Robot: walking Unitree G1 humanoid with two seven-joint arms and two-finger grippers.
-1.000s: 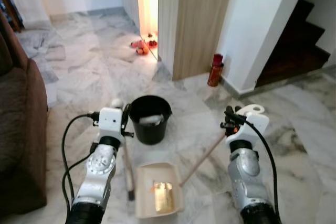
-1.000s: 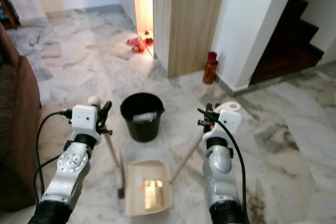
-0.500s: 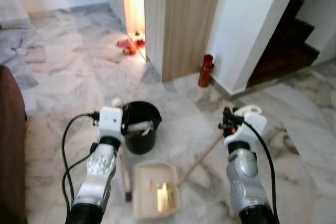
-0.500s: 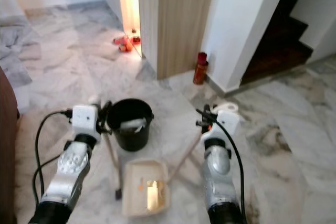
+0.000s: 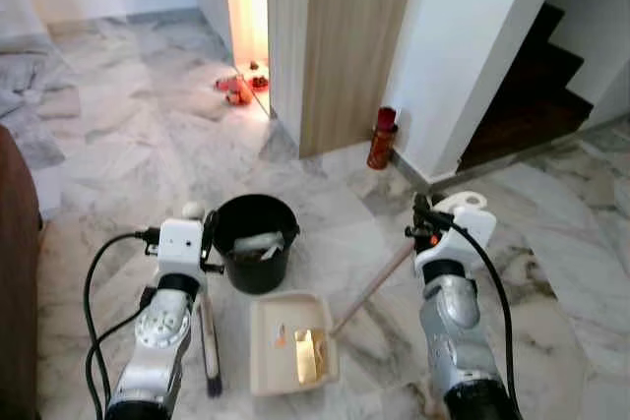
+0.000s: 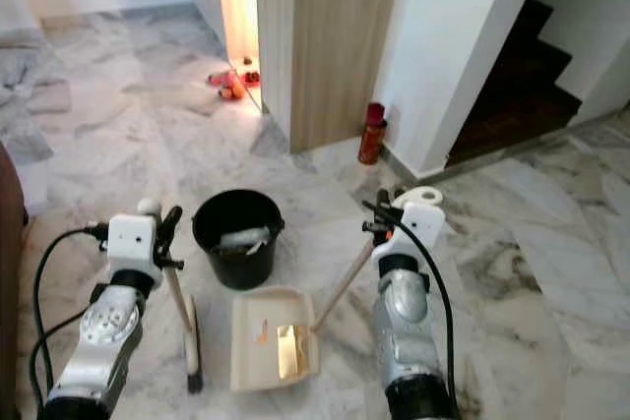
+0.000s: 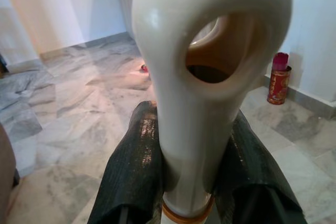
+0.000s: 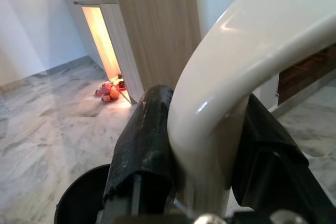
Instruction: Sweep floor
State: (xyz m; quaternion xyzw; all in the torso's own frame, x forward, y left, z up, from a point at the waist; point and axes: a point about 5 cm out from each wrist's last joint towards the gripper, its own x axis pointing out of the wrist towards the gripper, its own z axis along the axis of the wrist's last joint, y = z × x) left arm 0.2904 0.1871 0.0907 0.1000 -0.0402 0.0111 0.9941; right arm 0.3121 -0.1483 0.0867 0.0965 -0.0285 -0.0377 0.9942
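Note:
My left gripper (image 5: 204, 241) is shut on the cream looped top of the broom handle (image 7: 199, 103), with one black finger (image 7: 134, 171) on each side of it. The broom (image 5: 208, 336) stands on the marble floor just left of the dustpan (image 5: 264, 341). The cream dustpan lies flat and holds yellowish debris (image 5: 307, 356). Its long stick (image 5: 374, 287) rises to the right. My right gripper (image 5: 424, 230) is shut on the stick's cream grip (image 8: 220, 87). Behind the dustpan stands a black bucket (image 5: 224, 235) with pale scraps inside.
A red canister (image 5: 381, 138) stands against the white wall, beside the wooden cabinet (image 5: 345, 36). Small red and orange items (image 5: 236, 89) lie by the lit opening. A brown sofa (image 5: 12, 272) borders the left, and dark stairs (image 5: 532, 86) are at the right. Open marble floor lies around the bucket.
The camera has shifted, so the sofa has slid mostly out on the left. The broom's lower end now stands farther left of the dustpan. Both grippers keep their holds.

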